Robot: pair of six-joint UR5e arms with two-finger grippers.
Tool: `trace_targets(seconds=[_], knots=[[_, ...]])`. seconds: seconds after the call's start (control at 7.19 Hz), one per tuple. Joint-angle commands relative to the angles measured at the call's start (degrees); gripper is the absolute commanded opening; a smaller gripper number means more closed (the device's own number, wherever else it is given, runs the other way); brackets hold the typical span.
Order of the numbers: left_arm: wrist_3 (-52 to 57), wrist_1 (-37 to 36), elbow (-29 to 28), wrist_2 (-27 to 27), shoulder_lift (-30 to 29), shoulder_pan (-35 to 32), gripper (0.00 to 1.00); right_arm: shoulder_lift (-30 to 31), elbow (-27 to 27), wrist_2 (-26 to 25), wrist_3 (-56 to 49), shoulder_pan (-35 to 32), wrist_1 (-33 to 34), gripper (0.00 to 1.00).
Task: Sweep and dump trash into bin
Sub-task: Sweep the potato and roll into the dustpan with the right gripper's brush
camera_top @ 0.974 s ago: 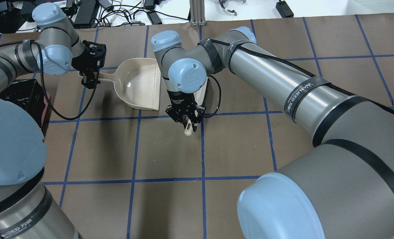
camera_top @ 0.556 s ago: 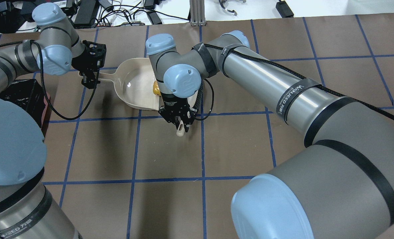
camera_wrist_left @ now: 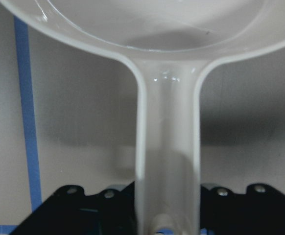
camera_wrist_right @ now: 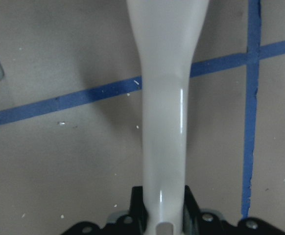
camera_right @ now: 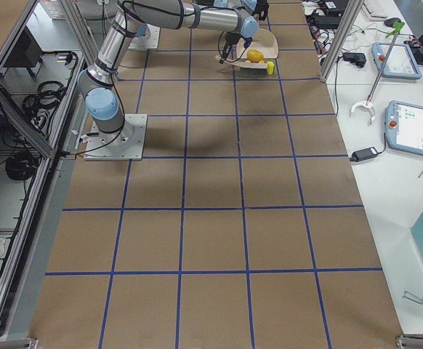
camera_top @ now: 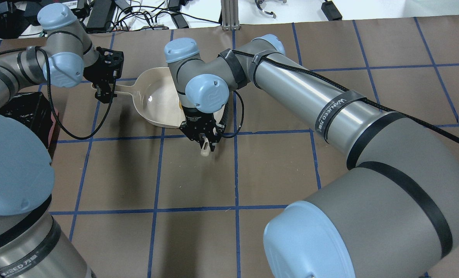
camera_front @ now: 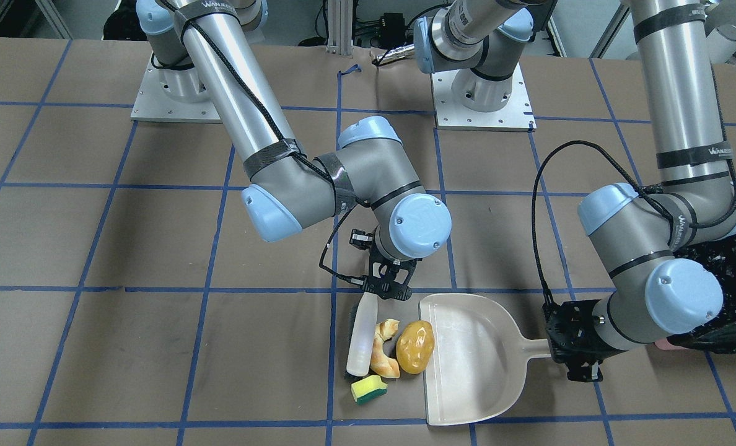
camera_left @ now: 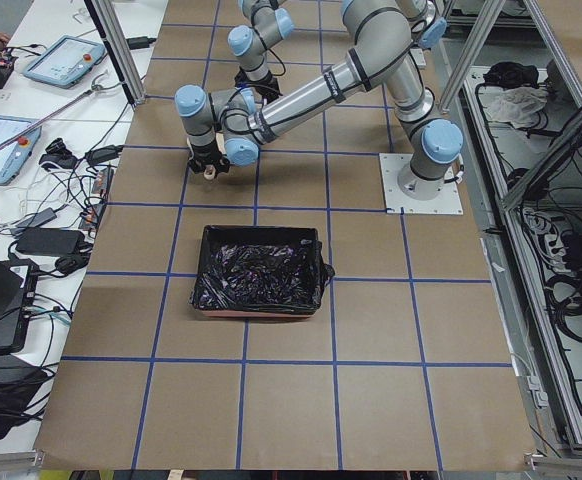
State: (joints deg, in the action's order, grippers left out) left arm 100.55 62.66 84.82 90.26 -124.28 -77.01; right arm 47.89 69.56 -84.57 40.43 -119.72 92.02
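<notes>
The beige dustpan [camera_front: 470,356] lies flat, and my left gripper [camera_front: 557,354] is shut on its handle [camera_wrist_left: 167,161]. My right gripper [camera_front: 385,290] is shut on the handle [camera_wrist_right: 163,122] of the beige hand brush [camera_front: 360,337]. The brush head rests on the table beside the trash. The golden croissant [camera_front: 385,350] lies against the brush. The glossy potato-like lump [camera_front: 415,345] touches the dustpan's open edge. The yellow-and-green sponge [camera_front: 368,388] lies just in front of the brush tip. The bin [camera_left: 261,270], lined with a black bag, stands on my left [camera_front: 727,279].
The table is covered in brown paper with a blue tape grid [camera_top: 198,210]. Cables and power supplies [camera_top: 136,15] lie beyond the far edge. In the overhead view my right arm [camera_top: 330,108] hides most of the trash and the dustpan [camera_top: 156,96] mouth.
My right gripper has moved left with the brush toward the dustpan's mouth, and the trash has moved with it. My left gripper and the dustpan have stayed still.
</notes>
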Motion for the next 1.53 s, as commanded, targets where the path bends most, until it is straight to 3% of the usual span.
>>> trace_targets(seconds=[0.0, 1.39], knots=[[0.00, 0.00, 0.08, 0.09, 0.00, -0.16, 0.01, 0.01, -0.30, 0.02, -2.19, -0.34, 0.00, 0.00], [0.00, 0.00, 0.00, 0.09, 0.09, -0.34, 0.01, -2.27, -3.11, 3.79, -2.02, -3.33, 5.71, 0.00]])
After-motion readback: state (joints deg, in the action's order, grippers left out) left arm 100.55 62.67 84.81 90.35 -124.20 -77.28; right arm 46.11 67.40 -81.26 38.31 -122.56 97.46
